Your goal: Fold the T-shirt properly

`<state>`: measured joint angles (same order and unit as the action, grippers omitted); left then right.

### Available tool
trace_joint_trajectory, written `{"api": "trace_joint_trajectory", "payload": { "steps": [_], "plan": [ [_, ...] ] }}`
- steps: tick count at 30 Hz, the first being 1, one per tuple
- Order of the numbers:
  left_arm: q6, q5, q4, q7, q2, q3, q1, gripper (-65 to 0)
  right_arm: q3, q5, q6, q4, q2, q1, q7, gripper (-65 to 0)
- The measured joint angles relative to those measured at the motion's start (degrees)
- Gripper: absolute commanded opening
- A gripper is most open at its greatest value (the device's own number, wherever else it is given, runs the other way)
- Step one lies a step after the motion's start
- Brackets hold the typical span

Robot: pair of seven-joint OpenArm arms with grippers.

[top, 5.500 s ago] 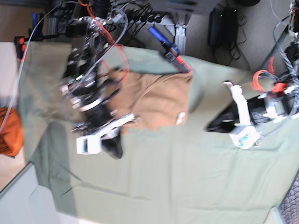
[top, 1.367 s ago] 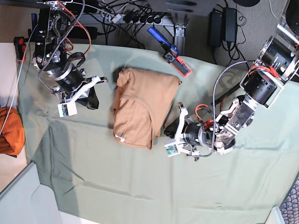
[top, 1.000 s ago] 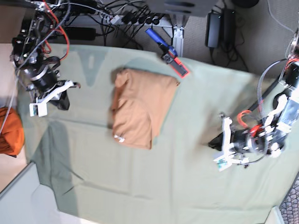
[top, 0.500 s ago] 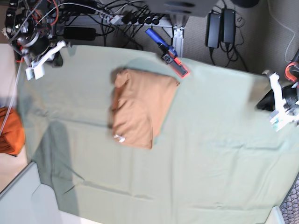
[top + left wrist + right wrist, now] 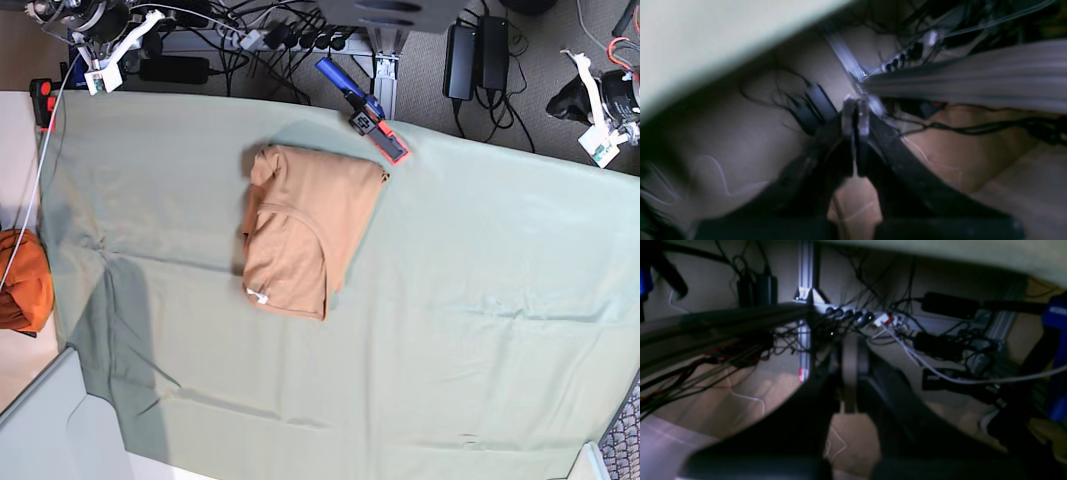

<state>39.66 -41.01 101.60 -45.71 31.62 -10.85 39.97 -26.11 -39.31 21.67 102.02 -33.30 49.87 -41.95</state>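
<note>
Though both wrist views blur, the T-shirt [image 5: 305, 228] lies folded, unobscured.

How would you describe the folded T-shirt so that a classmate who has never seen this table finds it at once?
Start from the pale green sheet covering the table. Left of its middle, near the far edge, lies the T-shirt, folded into a compact block. It is tan, duller than the bright orange bundle off the sheet's left edge.

Both arms have withdrawn off the sheet [image 5: 480, 330]: left gripper [image 5: 598, 110] from beside the shirt [image 5: 300, 230] to the far corner, right gripper [image 5: 112, 50] likewise. Shirt went from half-spread to a folded, untouched bundle.
</note>
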Motion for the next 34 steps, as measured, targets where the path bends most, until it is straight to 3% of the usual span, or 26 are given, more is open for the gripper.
{"api": "trace_joint_trajectory", "payload": {
  "steps": [4, 7, 12, 18, 22, 27, 30, 34],
  "plan": [
    [-0.2, 1.44, -11.02, 0.44, -4.0, -0.02, -0.26, -65.0, 0.83, 1.55, 0.0, -4.66, 1.05, 0.74, 1.25, -65.0],
    [-1.97, 4.37, -19.08, 4.55, -6.78, -0.02, -0.96, -65.0, 3.72, 3.08, 0.04, -10.88, 1.07, 0.59, 3.48, -65.0],
    [-9.44, 11.76, -34.01, 5.75, -9.55, 1.01, -5.44, -65.0, 13.16, 8.26, -0.02, -22.95, 1.25, -3.21, 4.68, -65.0],
    [-22.08, 16.92, -54.31, 11.17, -9.97, 10.43, -16.96, -65.0, 25.92, 12.24, 0.07, -40.68, 1.92, -15.17, 4.63, -65.0],
    [-22.49, 20.7, -67.93, 14.23, -11.17, 17.14, -27.61, -65.0, 30.03, 13.66, 0.02, -52.15, 4.02, -24.11, 4.9, -65.0],
    [-22.49, 20.83, -78.6, 16.09, -14.95, 27.96, -37.83, -65.0, 30.58, 16.98, -0.02, -60.74, 8.33, -31.41, 4.87, -65.0],
    [-22.49, 19.54, -80.3, 15.17, -16.68, 33.0, -40.35, -65.0, 30.58, 18.36, -0.04, -61.44, 10.36, -33.44, 5.09, -65.0],
    [-22.51, 19.1, -80.37, 14.93, -18.91, 34.47, -40.41, -65.0, 30.58, 19.02, 0.0, -61.31, 12.55, -34.64, 6.45, -65.0]
  ]
}}
